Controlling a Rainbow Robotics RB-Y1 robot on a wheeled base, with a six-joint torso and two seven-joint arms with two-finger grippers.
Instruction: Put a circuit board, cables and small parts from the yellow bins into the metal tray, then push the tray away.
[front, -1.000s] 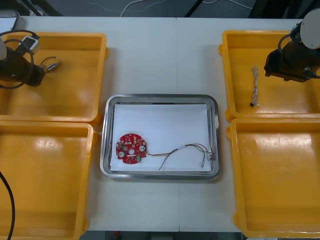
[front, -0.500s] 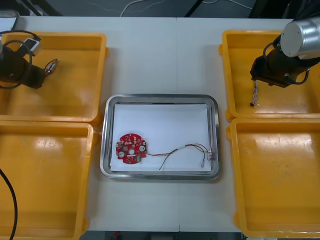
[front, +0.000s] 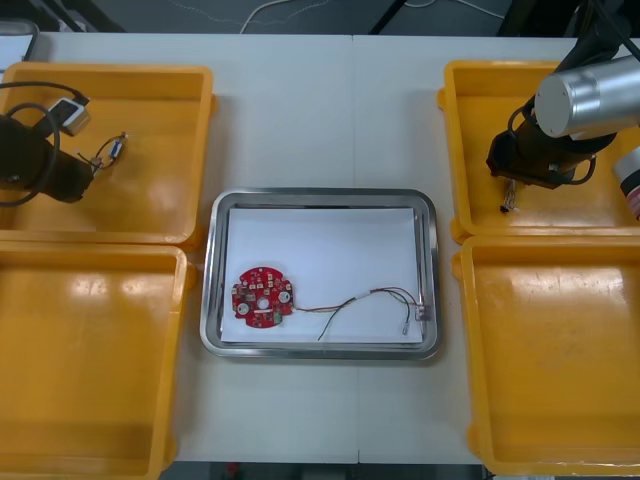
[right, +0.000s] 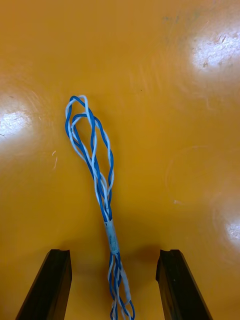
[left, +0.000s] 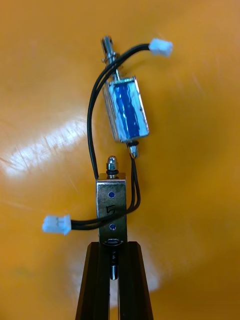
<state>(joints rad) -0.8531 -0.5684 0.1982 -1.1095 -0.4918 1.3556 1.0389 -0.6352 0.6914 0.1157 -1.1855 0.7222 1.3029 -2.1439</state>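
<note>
The right gripper (right: 114, 253) has slid nearer the metal tray (front: 320, 197), wide open around the blue-white cable (right: 100, 185). The left gripper (left: 115, 246) pinches a small metal part (left: 112, 200).

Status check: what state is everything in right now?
Left gripper: shut on small metal part, over far left bin.
Right gripper: open, astride blue and white cable.
Blue and white cable: loose in far right bin.
Circuit board: flat in metal tray.
Red and yellow cable: in tray, beside board.

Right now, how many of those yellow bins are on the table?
4: far left bin, near left bin, far right bin and near right bin, two each side of the metal tray. None seems hidden.
</note>
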